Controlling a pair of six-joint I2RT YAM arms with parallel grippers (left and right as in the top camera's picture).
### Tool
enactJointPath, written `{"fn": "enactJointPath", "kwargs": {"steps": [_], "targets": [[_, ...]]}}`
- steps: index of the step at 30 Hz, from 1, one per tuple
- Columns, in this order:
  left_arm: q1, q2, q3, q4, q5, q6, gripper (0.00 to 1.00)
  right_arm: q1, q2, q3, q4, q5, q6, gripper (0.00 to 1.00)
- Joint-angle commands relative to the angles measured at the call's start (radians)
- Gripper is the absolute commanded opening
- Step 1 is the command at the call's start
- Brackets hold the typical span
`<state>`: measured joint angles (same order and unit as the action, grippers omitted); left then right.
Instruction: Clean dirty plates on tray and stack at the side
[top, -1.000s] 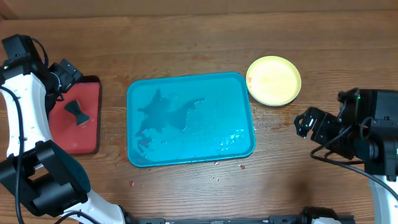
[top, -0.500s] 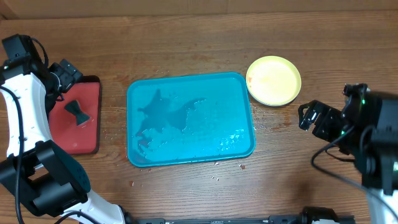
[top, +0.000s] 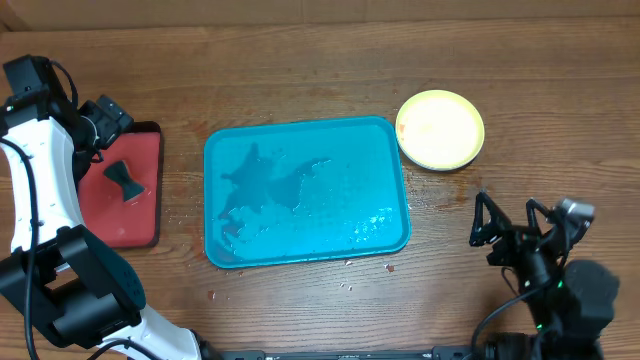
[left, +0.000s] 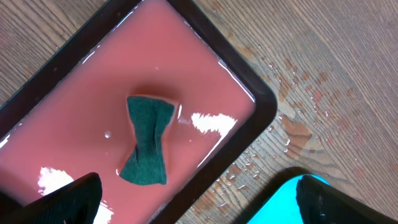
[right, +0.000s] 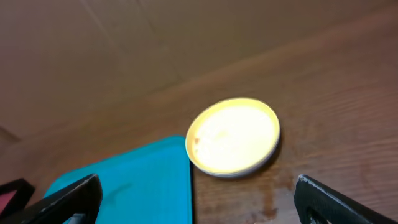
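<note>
Plate: the yellow-green plate (top: 440, 130) is round, shallow, glossy plastic, on the wooden table (top: 300, 60) just beside the teal tray (top: 350, 150), at its far right corner.
Tray: rounded rectangle, raised rim, wet sheen.
Left arm: your left gripper (left: 199, 202) hangs above the red tray (left: 205, 74) and its green bow-shaped sponge (left: 148, 146), fingers spread wide.
Right arm: your right gripper (right: 205, 199) hangs well above the table, aimed at the plate, fingers wide apart.

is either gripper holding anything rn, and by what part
Nothing is held. The left gripper is open, facing the green sponge in the dark-rimmed red tray; the right gripper is open, facing the round yellow-green plastic plate.
</note>
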<state>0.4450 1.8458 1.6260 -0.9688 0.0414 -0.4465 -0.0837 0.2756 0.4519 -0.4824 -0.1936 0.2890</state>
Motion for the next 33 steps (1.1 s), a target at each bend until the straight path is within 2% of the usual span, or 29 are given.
{"fn": "enactJointPath", "kwargs": {"steps": [1, 10, 20, 27, 30, 33], "targets": [[0.000, -0.004, 0.012, 0.000, 0.003, -0.003, 1.00, 0.014, -0.095, -0.104, 0.081, 0.018, 0.003, 1.00], [0.000, -0.004, 0.012, 0.000, 0.003, -0.003, 1.00, 0.091, -0.274, -0.328, 0.306, 0.109, 0.003, 1.00], [0.000, -0.004, 0.012, 0.000, 0.003, -0.003, 1.00, 0.116, -0.274, -0.439, 0.468, 0.201, 0.003, 1.00], [0.000, -0.004, 0.012, 0.000, 0.003, -0.003, 1.00, 0.115, -0.274, -0.444, 0.396, 0.211, -0.008, 1.00], [0.000, -0.004, 0.012, 0.000, 0.003, -0.003, 1.00, 0.116, -0.273, -0.444, 0.397, 0.193, -0.092, 1.00], [0.000, -0.004, 0.012, 0.000, 0.003, -0.003, 1.00, 0.116, -0.273, -0.444, 0.398, 0.193, -0.107, 1.00]]}}
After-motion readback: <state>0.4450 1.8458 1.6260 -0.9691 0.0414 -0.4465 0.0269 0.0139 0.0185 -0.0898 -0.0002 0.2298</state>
